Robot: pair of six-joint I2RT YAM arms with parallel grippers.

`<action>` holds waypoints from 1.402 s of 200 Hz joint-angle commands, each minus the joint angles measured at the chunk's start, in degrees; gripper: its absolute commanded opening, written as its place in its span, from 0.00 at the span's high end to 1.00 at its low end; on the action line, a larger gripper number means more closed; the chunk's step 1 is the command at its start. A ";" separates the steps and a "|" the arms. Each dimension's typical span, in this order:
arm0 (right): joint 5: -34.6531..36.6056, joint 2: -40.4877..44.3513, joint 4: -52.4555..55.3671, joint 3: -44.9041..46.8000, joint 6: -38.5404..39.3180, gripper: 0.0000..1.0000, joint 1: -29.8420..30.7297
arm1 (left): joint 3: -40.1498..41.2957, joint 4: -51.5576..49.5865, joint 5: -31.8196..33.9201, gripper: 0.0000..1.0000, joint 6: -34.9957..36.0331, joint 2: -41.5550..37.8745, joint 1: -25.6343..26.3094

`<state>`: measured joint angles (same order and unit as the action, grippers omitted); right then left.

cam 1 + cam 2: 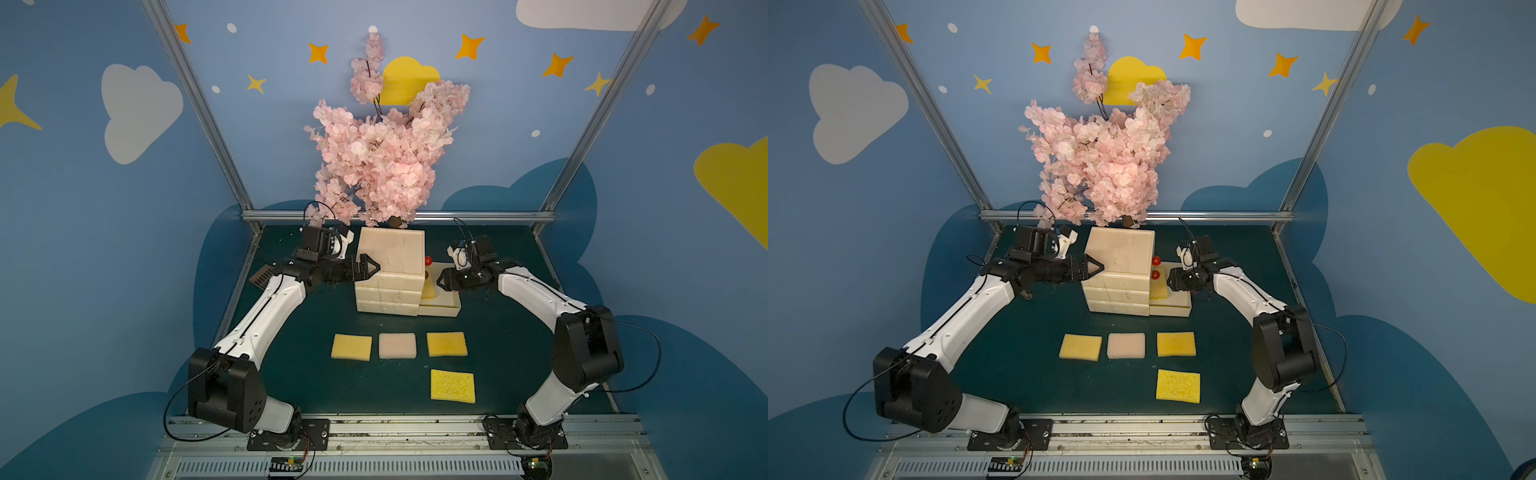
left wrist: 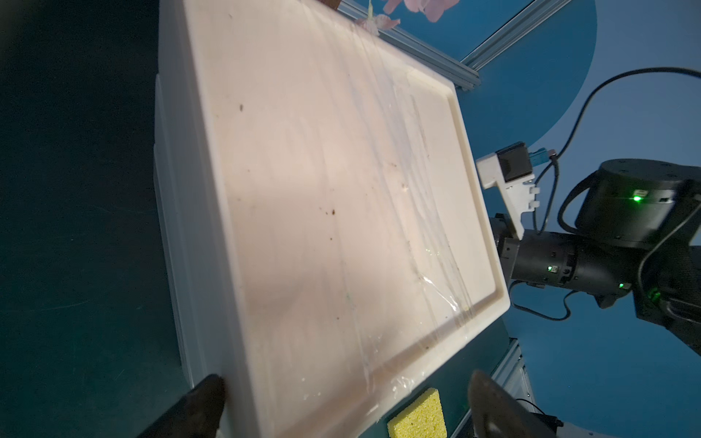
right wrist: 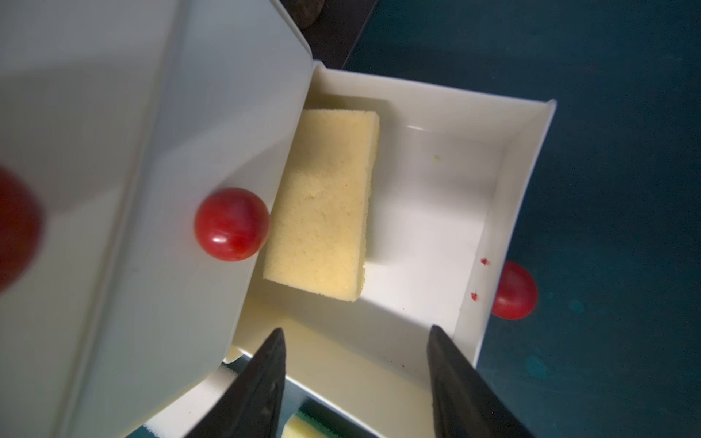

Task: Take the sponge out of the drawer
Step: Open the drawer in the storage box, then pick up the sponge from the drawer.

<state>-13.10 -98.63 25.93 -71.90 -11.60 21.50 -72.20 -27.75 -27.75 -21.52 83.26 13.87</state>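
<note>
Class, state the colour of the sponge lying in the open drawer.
Pale yellow. The sponge shows best in the right wrist view.

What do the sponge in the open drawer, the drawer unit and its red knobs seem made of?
Sponge: pale yellow foam, matte, with a fine-pored grain and soft edges.
Drawer unit: probably hard plastic, off-white, smooth with a slight sheen, specks and scuff marks.
Knob: glossy red with sharp highlights; plastic or lacquered wood, cannot tell which.

Both arms stretched forward — left hand (image 1: 370, 265) spread wide, right hand (image 3: 356, 379) fingers parted.
</note>
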 commanded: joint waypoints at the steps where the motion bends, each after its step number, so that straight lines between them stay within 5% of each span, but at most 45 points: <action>1: -0.57 -2.43 0.11 -2.05 -0.21 0.41 0.56 | -0.14 0.06 -1.43 0.00 1.05 -1.43 -0.16; 56: -1.81 -7.61 -1.06 -4.09 -1.40 0.32 1.34 | -0.13 0.24 -2.16 0.00 1.10 -1.56 -0.16; 99: -2.36 -10.69 -2.28 -5.02 -2.94 0.34 2.02 | -0.04 0.28 -2.09 0.00 1.00 -1.78 -0.17; 168: -4.03 -13.44 -2.29 -6.06 -4.01 0.58 2.23 | -0.06 0.17 -1.52 0.00 0.86 -1.83 -0.14; 224: -6.73 -14.49 -2.98 -6.07 -4.14 1.00 2.23 | -0.02 0.22 -1.52 0.00 0.93 -1.91 -0.18; 280: -4.90 -10.74 -2.85 -5.94 -3.56 1.00 1.90 | -0.04 0.24 -1.56 0.00 0.88 -2.14 -0.16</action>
<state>-19.20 -112.05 22.55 -76.93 -16.01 23.42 -72.20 -27.75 -28.49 -21.19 82.81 13.72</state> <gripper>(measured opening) 0.048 0.996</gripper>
